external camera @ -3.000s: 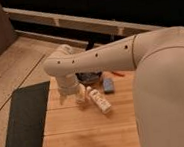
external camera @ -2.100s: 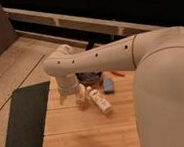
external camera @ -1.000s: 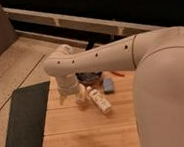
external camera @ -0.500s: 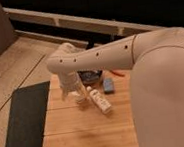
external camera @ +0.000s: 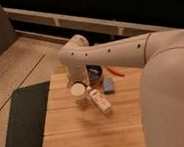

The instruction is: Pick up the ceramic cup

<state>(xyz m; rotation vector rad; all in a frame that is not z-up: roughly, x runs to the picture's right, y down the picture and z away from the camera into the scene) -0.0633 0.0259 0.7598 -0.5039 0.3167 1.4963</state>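
The ceramic cup (external camera: 78, 91) is small and cream-white with a round rim. It stands upright on the wooden table (external camera: 67, 131), left of centre. My gripper (external camera: 78, 82) hangs from the white wrist directly above the cup, well above its rim, and the wrist hides most of it. A longer cream bottle with a label (external camera: 100, 100) lies on its side just right of the cup, touching or nearly touching it.
A dark bowl (external camera: 95, 72) sits behind the cup, partly hidden by my arm. A blue object (external camera: 108, 85) and a thin orange-red object (external camera: 117, 71) lie to the right. A black mat (external camera: 24, 126) covers the floor left of the table.
My wrist has moved to the right and slightly up, from the cup's left side to directly over it. The cup, bottle and other objects have not moved.
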